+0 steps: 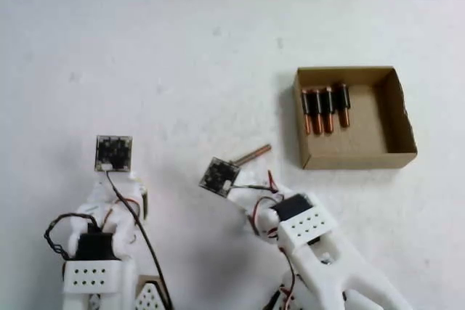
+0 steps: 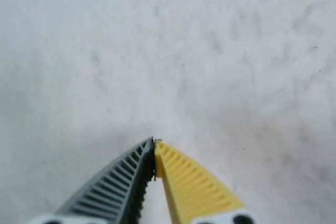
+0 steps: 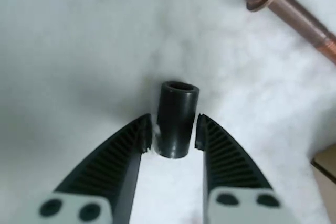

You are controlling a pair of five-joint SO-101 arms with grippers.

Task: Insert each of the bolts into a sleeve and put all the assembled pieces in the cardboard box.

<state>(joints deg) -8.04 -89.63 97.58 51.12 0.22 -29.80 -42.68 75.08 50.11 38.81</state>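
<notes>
Sleeve inside part-open right gripper | bolt near | left gripper closed, empty

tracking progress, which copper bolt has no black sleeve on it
The copper-coloured metal bolt lying bare on the white table; the other four wear black sleeves inside the brown cardboard box.

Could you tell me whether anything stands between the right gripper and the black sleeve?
Nothing visible does: the sleeve sits between the fingers of the right gripper, and the copper bolt lies off beyond it.
</notes>
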